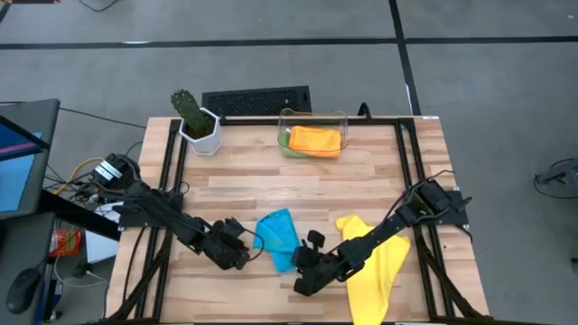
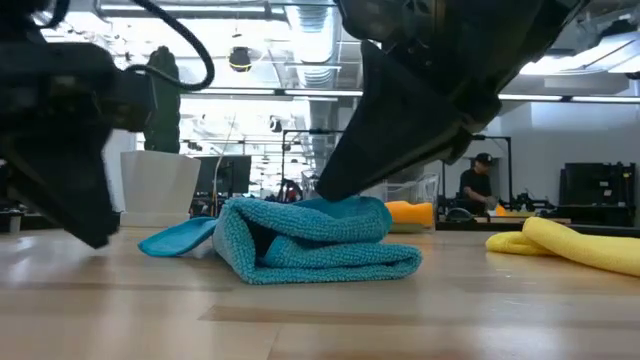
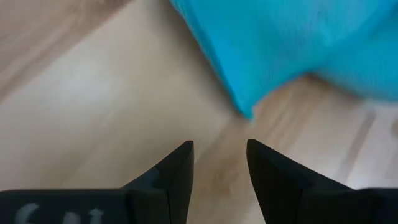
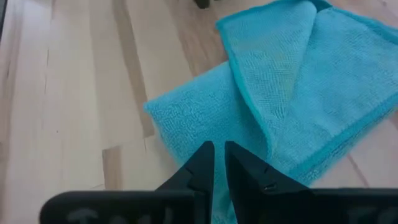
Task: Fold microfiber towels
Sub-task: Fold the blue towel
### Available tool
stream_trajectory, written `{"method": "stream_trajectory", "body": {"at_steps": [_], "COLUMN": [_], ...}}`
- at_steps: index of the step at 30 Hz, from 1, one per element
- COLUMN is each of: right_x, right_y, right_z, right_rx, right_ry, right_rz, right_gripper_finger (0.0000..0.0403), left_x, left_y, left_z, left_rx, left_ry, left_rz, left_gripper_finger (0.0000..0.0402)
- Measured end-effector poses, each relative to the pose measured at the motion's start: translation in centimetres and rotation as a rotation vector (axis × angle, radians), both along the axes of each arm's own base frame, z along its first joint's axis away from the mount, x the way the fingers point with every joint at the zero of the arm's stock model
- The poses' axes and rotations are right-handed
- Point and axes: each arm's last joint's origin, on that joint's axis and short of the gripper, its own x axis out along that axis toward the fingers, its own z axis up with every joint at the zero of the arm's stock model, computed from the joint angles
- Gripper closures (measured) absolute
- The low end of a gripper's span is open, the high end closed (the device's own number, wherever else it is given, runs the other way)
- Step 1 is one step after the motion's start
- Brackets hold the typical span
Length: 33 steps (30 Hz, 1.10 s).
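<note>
A blue towel (image 1: pixel 278 236) lies loosely folded on the wooden table (image 1: pixel 271 181), its layers bunched in the low view (image 2: pixel 320 240). My right gripper (image 4: pixel 219 148) is nearly shut over its near end. My left gripper (image 3: pixel 219 146) hovers open over bare wood just left of the towel, whose pointed corner (image 3: pixel 249 111) lies ahead of the fingers, untouched. A yellow towel (image 1: pixel 375 262) lies crumpled at the near right, under my right arm. An orange towel (image 1: pixel 316 140) rests on a green one in the clear bin (image 1: pixel 343 116). My right gripper is above the blue towel, slanting down from the table's near right. The fingers stand almost together; how many layers they have between them, if any, I cannot tell. The towel stays lying on the table, slack.
A potted cactus (image 1: pixel 197 122) in a white pot stands at the far left, with a black grille (image 1: pixel 256 99) behind the table's far edge. Black frame rails (image 1: pixel 172 181) run along both sides. Bare wood lies between the bin and the towels.
</note>
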Motion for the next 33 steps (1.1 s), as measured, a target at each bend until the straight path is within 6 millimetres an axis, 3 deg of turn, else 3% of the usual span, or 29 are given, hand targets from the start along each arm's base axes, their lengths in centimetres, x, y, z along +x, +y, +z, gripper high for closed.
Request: {"method": "stream_trajectory", "body": {"at_steps": [12,19,25,28,33], "right_x": [-0.1,-0.2,-0.2,-0.2,-0.2], "right_y": [-0.1,-0.1,-0.1,-0.1,-0.1], "right_z": [-0.1,-0.1,-0.1,-0.1,-0.1], "right_rx": [-0.004,-0.009,-0.009,-0.009,-0.009], "right_ry": [0.015,0.020,0.020,0.019,0.020], "right_rz": [-0.006,-0.008,-0.008,-0.008,-0.008], "right_gripper_finger": [0.0339,0.0339,0.0339,0.0339,0.0339], "left_x": [0.0,1.6,1.8,2.0,2.2], "left_y": [1.6,1.5,1.4,1.5,1.8], "left_z": [-1.1,-2.2,-2.4,-2.3,-2.4], "left_rx": [0.078,0.022,-0.034,-0.062,-0.102], "left_ry": [-0.127,-0.165,-0.161,-0.162,-0.153], "left_rz": [0.072,0.063,0.072,0.063,0.069], "left_gripper_finger": [0.0261,0.0261,0.0266,0.0299,0.0388]}}
